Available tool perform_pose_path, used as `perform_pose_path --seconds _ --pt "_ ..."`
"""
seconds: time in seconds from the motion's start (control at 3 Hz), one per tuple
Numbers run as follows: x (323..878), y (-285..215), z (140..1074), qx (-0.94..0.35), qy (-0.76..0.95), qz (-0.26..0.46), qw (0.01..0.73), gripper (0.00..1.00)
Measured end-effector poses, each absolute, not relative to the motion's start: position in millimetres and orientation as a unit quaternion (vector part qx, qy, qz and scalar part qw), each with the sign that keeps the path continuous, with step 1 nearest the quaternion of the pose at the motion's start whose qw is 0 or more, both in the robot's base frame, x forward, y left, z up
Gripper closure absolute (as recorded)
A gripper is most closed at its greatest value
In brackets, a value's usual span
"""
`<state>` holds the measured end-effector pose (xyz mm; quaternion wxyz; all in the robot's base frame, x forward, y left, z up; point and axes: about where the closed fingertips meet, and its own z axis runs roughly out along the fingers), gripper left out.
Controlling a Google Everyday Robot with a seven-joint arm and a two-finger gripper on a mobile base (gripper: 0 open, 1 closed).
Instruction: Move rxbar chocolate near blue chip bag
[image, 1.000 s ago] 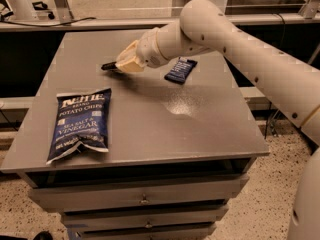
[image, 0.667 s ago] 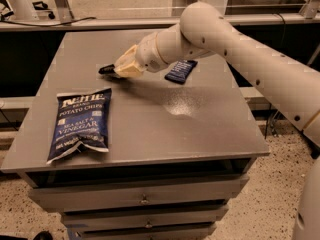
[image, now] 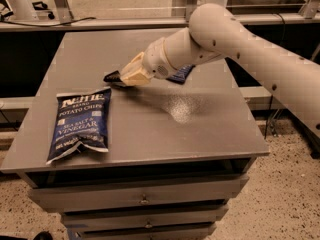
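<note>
While the gripper (image: 126,76) hung low over the middle of the bench (image: 200,129), the rxbar chocolate (image: 112,77) stuck out of its tip toward the picture's left. The jaws looked clenched on the bar's other end. The bar's long axis ran roughly on from the arm's line. The blue chip bag (image: 80,120) lay flat nearer the front-left corner, its top edge close to the bar but apart. A navy bar wrapper (image: 181,74) sat partly behind the arm. What remained seemed a short carry toward the bag's top edge, then a release.
</note>
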<state>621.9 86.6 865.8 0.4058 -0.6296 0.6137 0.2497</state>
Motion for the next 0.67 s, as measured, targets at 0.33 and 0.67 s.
perform_pose_path --seconds 0.33,0.67 --pt "604.9 77.4 858.0 -0.628 0.627 0.258 0.381 1.00" --pt "594.8 71.0 853.9 -0.629 0.635 0.262 0.363 1.00"
